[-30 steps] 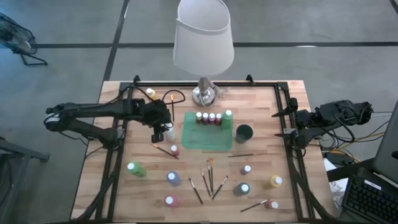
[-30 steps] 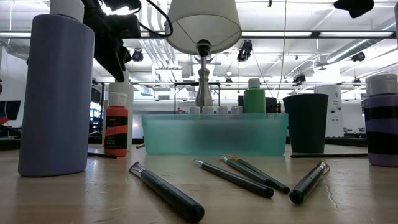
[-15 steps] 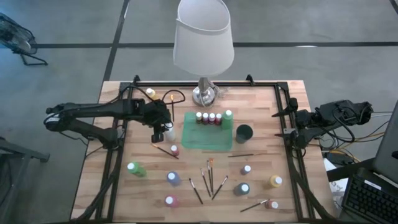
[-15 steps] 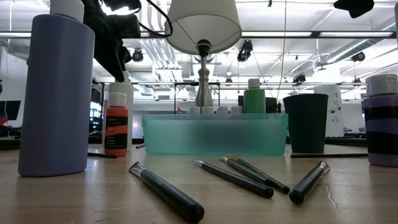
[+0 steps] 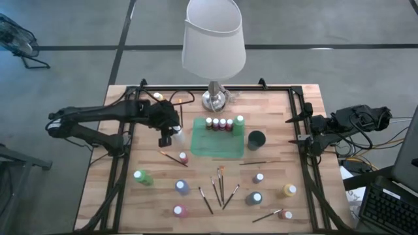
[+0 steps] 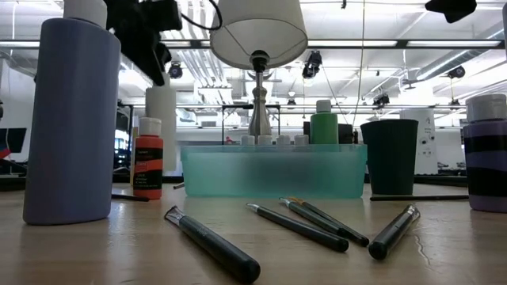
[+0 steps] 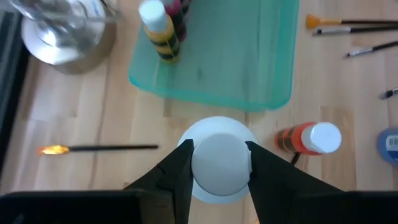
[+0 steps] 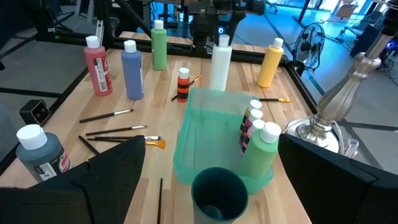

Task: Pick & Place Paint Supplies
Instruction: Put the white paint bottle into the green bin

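Left pincer (image 7: pixel 219 163) pinches the white bottle (image 7: pixel 217 163) by its cap, at nine o'clock of the green tray (image 5: pixel 217 145). The shallow cap grip could let the bottle slip and topple the orange bottle (image 7: pixel 308 138) just beside. Right pincer (image 5: pixel 307 130) waits spread at the worktop's three o'clock edge.

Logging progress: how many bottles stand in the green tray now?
5: four small bottles in a row along the tray's far edge, a taller green bottle ending the row. None seems hidden.
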{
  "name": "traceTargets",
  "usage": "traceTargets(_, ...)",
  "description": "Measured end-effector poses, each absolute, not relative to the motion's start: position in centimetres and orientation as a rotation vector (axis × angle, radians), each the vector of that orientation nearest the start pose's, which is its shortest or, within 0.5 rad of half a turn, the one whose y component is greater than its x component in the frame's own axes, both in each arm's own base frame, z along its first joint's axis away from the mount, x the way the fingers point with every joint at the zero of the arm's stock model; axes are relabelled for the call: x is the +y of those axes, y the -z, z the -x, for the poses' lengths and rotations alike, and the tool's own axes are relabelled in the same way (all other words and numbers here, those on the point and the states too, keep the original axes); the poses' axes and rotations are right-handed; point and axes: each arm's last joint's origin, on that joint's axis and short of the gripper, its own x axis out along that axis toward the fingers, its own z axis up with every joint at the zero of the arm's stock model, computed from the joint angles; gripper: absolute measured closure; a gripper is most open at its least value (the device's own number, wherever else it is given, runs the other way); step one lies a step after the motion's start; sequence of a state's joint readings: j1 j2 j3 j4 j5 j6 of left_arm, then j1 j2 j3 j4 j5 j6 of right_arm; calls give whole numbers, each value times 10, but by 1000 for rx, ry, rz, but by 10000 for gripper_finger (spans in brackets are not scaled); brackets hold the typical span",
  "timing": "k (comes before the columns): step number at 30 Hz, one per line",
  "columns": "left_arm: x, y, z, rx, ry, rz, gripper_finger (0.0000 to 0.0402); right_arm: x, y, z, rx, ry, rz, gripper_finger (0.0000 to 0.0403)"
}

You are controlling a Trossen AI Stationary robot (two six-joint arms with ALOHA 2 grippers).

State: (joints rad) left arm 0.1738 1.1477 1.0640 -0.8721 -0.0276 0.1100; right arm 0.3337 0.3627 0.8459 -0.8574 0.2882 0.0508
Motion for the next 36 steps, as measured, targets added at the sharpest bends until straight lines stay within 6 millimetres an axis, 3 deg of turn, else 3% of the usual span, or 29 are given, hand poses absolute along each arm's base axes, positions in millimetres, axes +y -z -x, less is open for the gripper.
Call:
traceTargets(19, 40, -371, -216, 799, -175, -117, 270, 9, -329, -51, 357, -36, 65, 39)
traceTargets(25, 44, -365, -236, 801, -156, -163, 270, 9, -329, -51, 357, -36, 66, 39)
traceTargets(36, 51, -331, -279, 899, -114, -207, 270, 9, -329, -51, 357, -36, 64, 39)
